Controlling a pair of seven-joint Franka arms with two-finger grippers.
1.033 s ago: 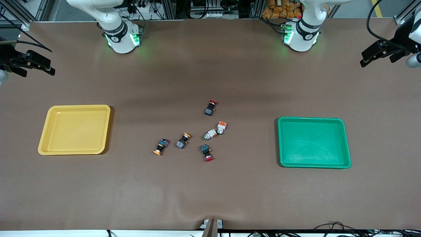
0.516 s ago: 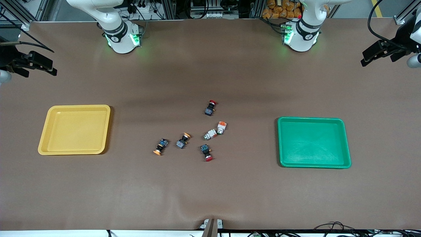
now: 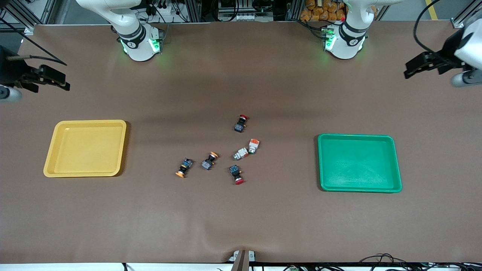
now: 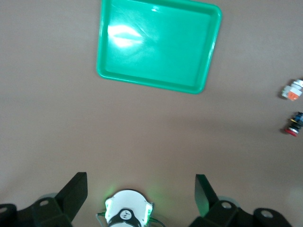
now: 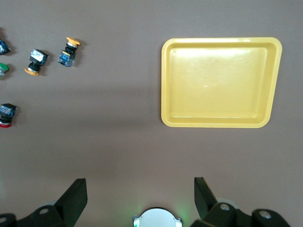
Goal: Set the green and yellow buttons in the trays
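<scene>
Yellow tray (image 3: 51,165): lies on the table (image 3: 241,226) toward my right arm's end, nothing in it; my right wrist view shows its floor bare.
Green tray (image 3: 397,165): lies toward my left arm's end, also holding nothing.
Yellow-capped buttons: both on the table between the trays, one (image 3: 184,167) closer to the yellow tray, the other (image 3: 209,160) just beside it.
Green-tipped buttons: the plain white one (image 3: 240,153) and the one with the orange-red block (image 3: 253,146) lie touching, toward the green tray's side of the cluster.
Red-capped switches: one (image 3: 241,123) farther from the front camera than the cluster, one (image 3: 236,174) nearer.
My left gripper (image 3: 417,67): up in the air over the table's edge at my left arm's end, fingers spread wide, holding nothing.
My right gripper (image 3: 56,78): up over the table's edge at my right arm's end, fingers spread wide, holding nothing.
</scene>
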